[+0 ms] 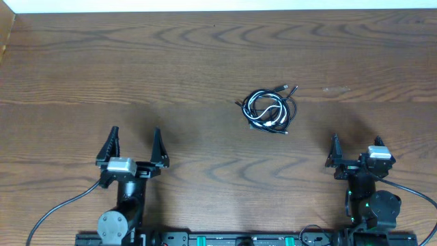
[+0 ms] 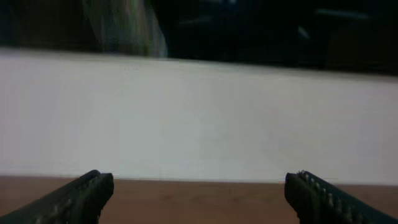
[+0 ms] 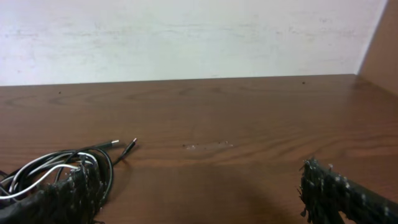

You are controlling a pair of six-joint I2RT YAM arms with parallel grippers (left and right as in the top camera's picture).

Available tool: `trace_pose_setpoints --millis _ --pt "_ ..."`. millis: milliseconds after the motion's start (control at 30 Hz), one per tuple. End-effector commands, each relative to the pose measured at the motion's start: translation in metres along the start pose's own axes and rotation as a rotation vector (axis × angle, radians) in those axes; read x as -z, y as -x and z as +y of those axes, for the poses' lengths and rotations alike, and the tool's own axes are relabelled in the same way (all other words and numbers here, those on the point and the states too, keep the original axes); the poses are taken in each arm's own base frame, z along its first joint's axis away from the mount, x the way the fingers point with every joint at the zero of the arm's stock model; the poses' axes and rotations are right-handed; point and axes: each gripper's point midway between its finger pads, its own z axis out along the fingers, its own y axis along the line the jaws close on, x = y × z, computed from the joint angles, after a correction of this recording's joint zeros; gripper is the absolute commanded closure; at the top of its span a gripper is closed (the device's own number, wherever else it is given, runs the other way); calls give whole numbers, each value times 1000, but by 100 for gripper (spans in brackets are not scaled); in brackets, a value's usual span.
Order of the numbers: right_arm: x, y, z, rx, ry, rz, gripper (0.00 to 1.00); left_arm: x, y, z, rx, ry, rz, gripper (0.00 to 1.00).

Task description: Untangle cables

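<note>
The cables point(image 1: 268, 109) lie as a small bundle of black and white loops on the wooden table, right of centre, with plug ends sticking out to the upper right. My left gripper point(image 1: 135, 131) stands open at the near left, well away from the bundle. My right gripper point(image 1: 356, 140) is open at the near right, with the bundle ahead and to its left. In the right wrist view the cables point(image 3: 56, 168) sit low on the left, partly behind my left finger, and the gripper point(image 3: 196, 177) holds nothing. The left wrist view shows the gripper point(image 2: 199, 183) open over bare wood.
A pale scuff point(image 1: 336, 89) marks the table right of the bundle. A white wall point(image 3: 186, 37) runs along the far edge. Wooden side panels rise at the far left point(image 1: 5, 34) and far right point(image 3: 380, 43). Thick black arm wires point(image 1: 58, 208) trail near the bases.
</note>
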Motion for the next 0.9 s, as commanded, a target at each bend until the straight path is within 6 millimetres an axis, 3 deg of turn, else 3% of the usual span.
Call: trace_pose_setpoints --millis 0,233,400,567,767,867 --pt "0 -2 -2 -10 -9 7 1 -3 42 -6 -8 -18 -60 5" --pt "0 -2 -2 -10 -9 7 1 -31 50 -17 5 -66 133 5" --pt "0 -2 -2 -10 -9 7 1 -58 48 -20 125 -54 352 5" --pt "0 -2 -2 -10 -9 7 1 -79 47 -53 211 -218 567 5" --pt "0 -2 -2 -10 -9 7 1 -97 26 -65 388 -200 769 5" --pt "0 -2 -2 -10 -9 7 1 -104 8 -81 442 -217 854 5"
